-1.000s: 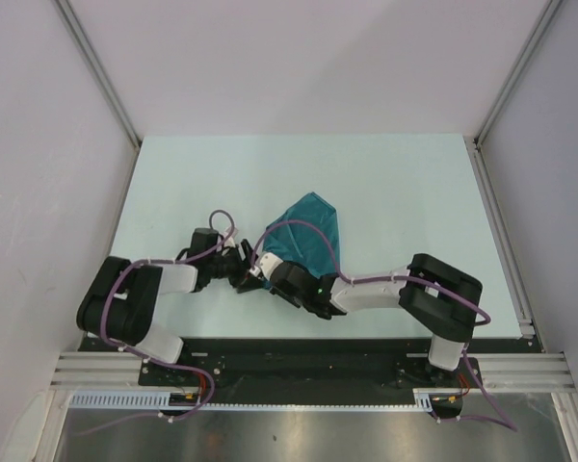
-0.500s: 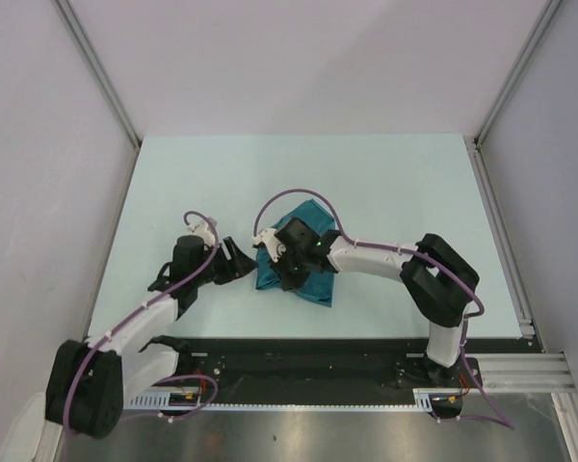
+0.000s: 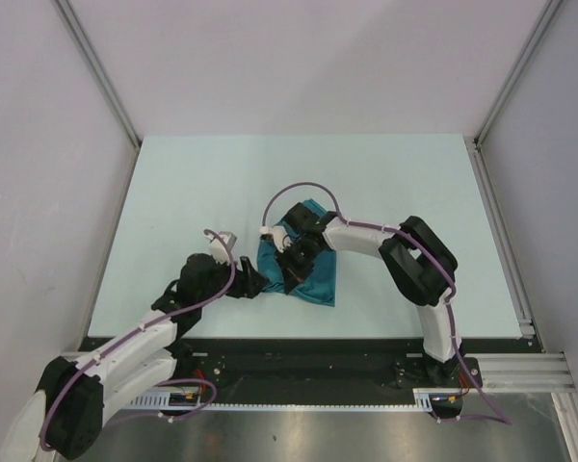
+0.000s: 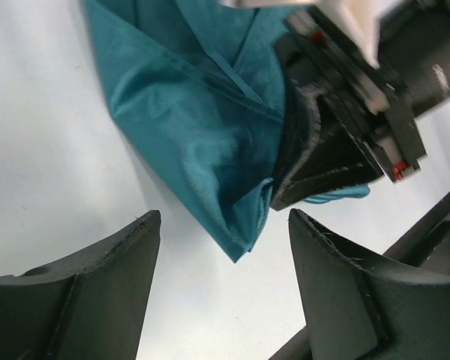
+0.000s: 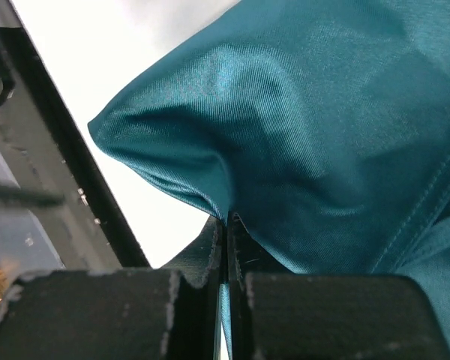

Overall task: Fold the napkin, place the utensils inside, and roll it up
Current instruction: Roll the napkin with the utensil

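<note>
The teal napkin (image 3: 313,279) lies bunched and folded over itself near the middle of the table. My right gripper (image 3: 291,266) is shut on a fold of it; in the right wrist view the fingers (image 5: 210,255) pinch a thin cloth edge and the napkin (image 5: 322,135) drapes above them. My left gripper (image 3: 254,284) is open and empty just left of the napkin's near-left corner. In the left wrist view that gripper (image 4: 225,292) has its jaws spread, with the napkin corner (image 4: 244,240) just beyond them, apart from both. The right gripper (image 4: 337,142) shows there too. The spoon is hidden.
The pale table (image 3: 414,192) is walled at the left, right and back. A black rail (image 3: 299,351) runs along the near edge and also shows at the left of the right wrist view (image 5: 30,150). Purple cables loop over both arms.
The right gripper has hardly moved, and the napkin lies about where it was. The left arm has stretched out low, its open gripper now at the napkin's near-left corner.
</note>
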`<move>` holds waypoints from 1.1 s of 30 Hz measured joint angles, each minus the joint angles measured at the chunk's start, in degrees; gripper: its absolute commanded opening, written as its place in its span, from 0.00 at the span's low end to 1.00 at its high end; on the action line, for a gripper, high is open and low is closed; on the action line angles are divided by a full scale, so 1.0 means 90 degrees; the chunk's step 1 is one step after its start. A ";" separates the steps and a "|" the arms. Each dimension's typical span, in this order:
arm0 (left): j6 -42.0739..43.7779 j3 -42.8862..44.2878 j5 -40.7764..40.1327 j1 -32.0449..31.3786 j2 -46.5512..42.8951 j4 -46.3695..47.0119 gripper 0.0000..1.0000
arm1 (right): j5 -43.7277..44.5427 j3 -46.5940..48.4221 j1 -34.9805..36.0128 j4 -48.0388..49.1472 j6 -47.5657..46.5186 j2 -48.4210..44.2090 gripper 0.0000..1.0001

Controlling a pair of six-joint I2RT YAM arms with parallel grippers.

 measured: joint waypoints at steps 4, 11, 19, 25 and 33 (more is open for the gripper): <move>0.0255 -0.0056 -0.0090 -0.0338 0.0002 0.0177 0.76 | -0.0335 0.0325 -0.0097 -0.0296 -0.0085 0.0372 0.00; 0.0614 -0.0053 -0.0442 -0.0954 0.0245 0.0318 0.76 | -0.0945 0.0644 -0.0301 -0.0639 -0.0117 0.0787 0.00; 0.1025 0.0085 -0.0933 -0.1406 0.0787 0.0376 0.76 | -0.1498 0.0945 -0.0515 -0.0969 -0.0189 0.1154 0.00; 0.1083 0.0204 -0.1222 -0.1455 0.1088 0.0469 0.68 | -0.1651 0.0998 -0.0571 -0.1054 -0.0214 0.1241 0.00; 0.1073 0.0483 -0.1593 -0.1464 0.1362 0.0316 0.63 | -0.1695 0.1047 -0.0580 -0.1103 -0.0214 0.1292 0.00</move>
